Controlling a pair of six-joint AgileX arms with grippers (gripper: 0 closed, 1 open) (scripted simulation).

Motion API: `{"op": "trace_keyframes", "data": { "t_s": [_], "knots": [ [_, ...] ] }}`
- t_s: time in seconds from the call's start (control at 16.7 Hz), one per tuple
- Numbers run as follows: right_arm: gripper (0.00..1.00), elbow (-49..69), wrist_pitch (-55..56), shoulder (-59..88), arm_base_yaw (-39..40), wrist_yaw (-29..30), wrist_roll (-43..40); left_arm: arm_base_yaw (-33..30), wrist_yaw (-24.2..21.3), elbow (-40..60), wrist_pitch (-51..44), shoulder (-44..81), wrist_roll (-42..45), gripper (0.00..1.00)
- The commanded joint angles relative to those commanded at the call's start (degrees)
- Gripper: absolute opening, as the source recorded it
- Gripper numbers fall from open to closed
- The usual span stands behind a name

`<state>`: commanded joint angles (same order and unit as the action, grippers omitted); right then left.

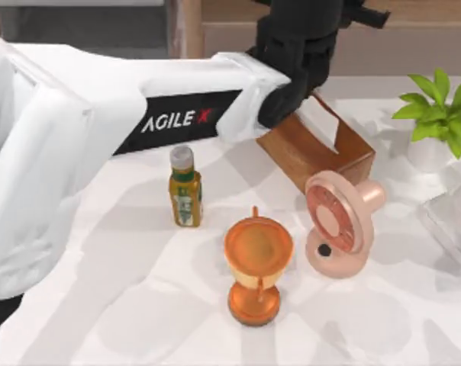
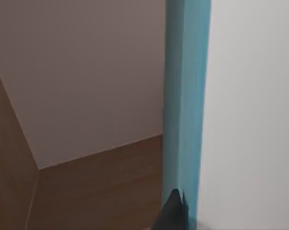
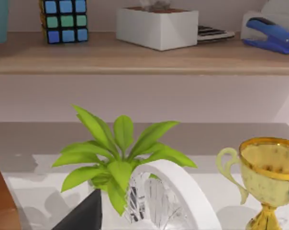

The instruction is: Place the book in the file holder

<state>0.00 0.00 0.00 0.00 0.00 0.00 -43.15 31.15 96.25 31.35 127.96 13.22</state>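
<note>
The left arm stretches across the table, its gripper [image 1: 303, 53] above the brown wooden tissue box [image 1: 316, 149], apparently clamping the thin teal-blue book [image 2: 185, 96] upright.

The white tabletop [image 1: 139, 305] carries a green bottle [image 1: 185, 188] left of centre, an orange goblet [image 1: 256, 267] mid-table, a pink fan [image 1: 339, 223] just right of it, a brown tissue box [image 1: 322, 152] behind, and a potted plant [image 1: 438, 114] at the far right corner.
</note>
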Motion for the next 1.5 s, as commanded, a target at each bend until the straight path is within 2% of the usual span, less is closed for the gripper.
{"op": "trace_keyframes", "data": {
  "t_s": [0.54,0.84,1.14,1.32,1.5],
  "knots": [
    [1.0,0.0,0.0,0.0,0.0,0.0,0.0,1.9,-15.3,-39.6,2.5,-30.6,26.6,0.0],
    [1.0,0.0,0.0,0.0,0.0,0.0,0.0,9.6,-20.2,-57.6,5.5,-42.4,44.0,0.0],
    [1.0,0.0,0.0,0.0,0.0,0.0,0.0,22.1,-21.1,-63.3,9.1,-40.7,61.2,0.0],
    [1.0,0.0,0.0,0.0,0.0,0.0,0.0,27.3,-21.1,-60.3,11.0,-34.7,69.0,0.0],
    [1.0,0.0,0.0,0.0,0.0,0.0,0.0,29.6,-21.3,-55.4,11.8,-28.8,73.4,0.0]
  ]
}}
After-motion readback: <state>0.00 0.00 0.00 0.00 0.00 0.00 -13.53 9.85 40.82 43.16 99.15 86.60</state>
